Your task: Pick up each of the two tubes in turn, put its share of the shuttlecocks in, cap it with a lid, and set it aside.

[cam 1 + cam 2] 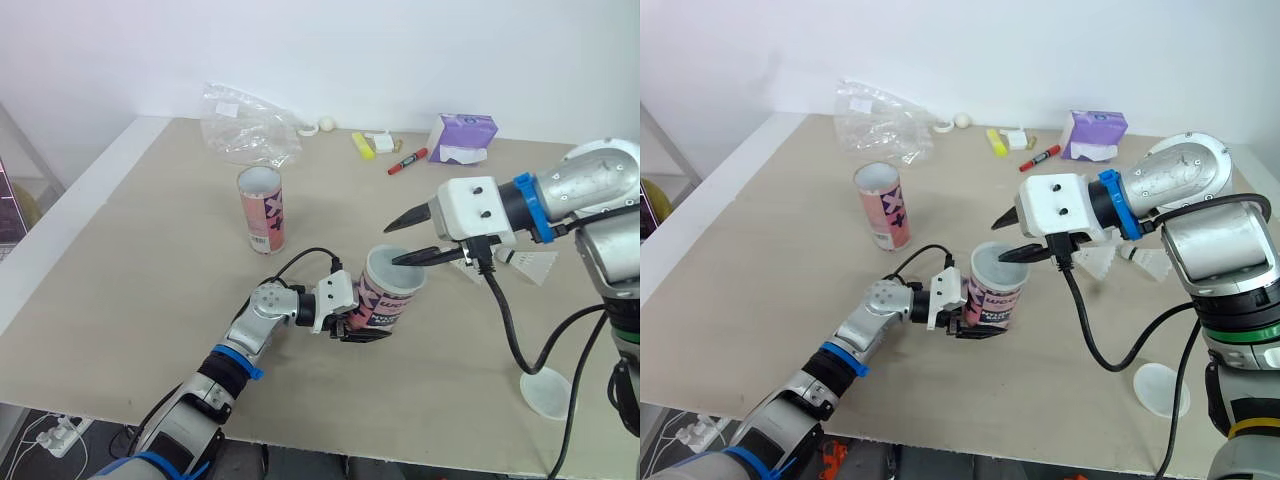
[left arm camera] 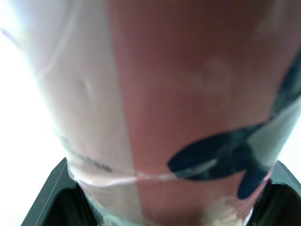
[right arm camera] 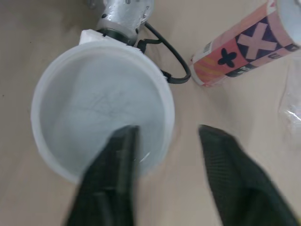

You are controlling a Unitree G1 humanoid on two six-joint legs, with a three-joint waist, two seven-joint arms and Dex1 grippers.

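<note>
My left gripper (image 1: 365, 325) is shut on a pink printed tube (image 1: 385, 295) at the table's middle, holding it low on its side and tilted; the tube (image 2: 178, 103) sits between the black fingers (image 2: 51, 197). Its top (image 3: 101, 110) looks white and translucent, like a lid seated on it. My right gripper (image 1: 392, 245) hovers open at that top, one finger over it and the other outside the rim. A second pink tube (image 1: 262, 210) stands upright and uncapped at the back left. White shuttlecocks (image 1: 535, 265) lie behind the right gripper. A loose white lid (image 1: 548, 392) lies at the front right.
A crumpled clear plastic bag (image 1: 245, 125) lies at the back left. A purple box (image 1: 462, 137), a red marker (image 1: 407, 161) and a yellow item (image 1: 362, 146) line the back edge. The table's left edge (image 1: 70, 205) runs well away from the grippers.
</note>
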